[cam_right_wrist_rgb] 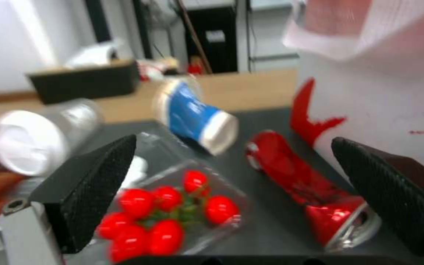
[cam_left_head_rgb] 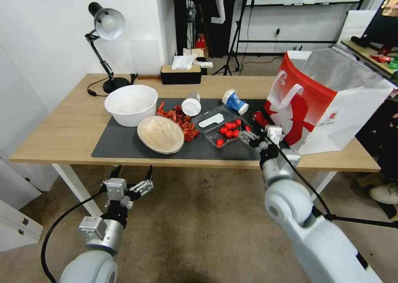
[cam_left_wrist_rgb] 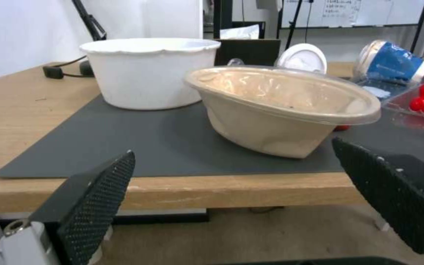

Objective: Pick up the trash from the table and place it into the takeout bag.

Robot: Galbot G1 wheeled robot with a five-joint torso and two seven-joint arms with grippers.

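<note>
The takeout bag (cam_left_head_rgb: 327,105) stands open at the table's (cam_left_head_rgb: 54,129) right end. On the dark mat (cam_left_head_rgb: 120,144) lie a crushed red can (cam_left_head_rgb: 260,119), a blue-and-white cup (cam_left_head_rgb: 235,101) on its side, a white cup (cam_left_head_rgb: 191,104) on its side and a tilted beige bowl (cam_left_head_rgb: 160,134). My right gripper (cam_left_head_rgb: 256,133) hovers open over the mat's right front. The can (cam_right_wrist_rgb: 305,184) lies just ahead between its fingers (cam_right_wrist_rgb: 92,191), beside the bag (cam_right_wrist_rgb: 384,92). My left gripper (cam_left_head_rgb: 133,170) hangs open just in front of the table's front edge, facing the beige bowl (cam_left_wrist_rgb: 281,106).
A large white bowl (cam_left_head_rgb: 131,105), red shell scraps (cam_left_head_rgb: 178,117) and a clear tray of cherry tomatoes (cam_left_head_rgb: 222,129) share the mat. A desk lamp (cam_left_head_rgb: 105,30) and a black tissue box (cam_left_head_rgb: 180,73) stand at the back. Bare floor lies in front of the table.
</note>
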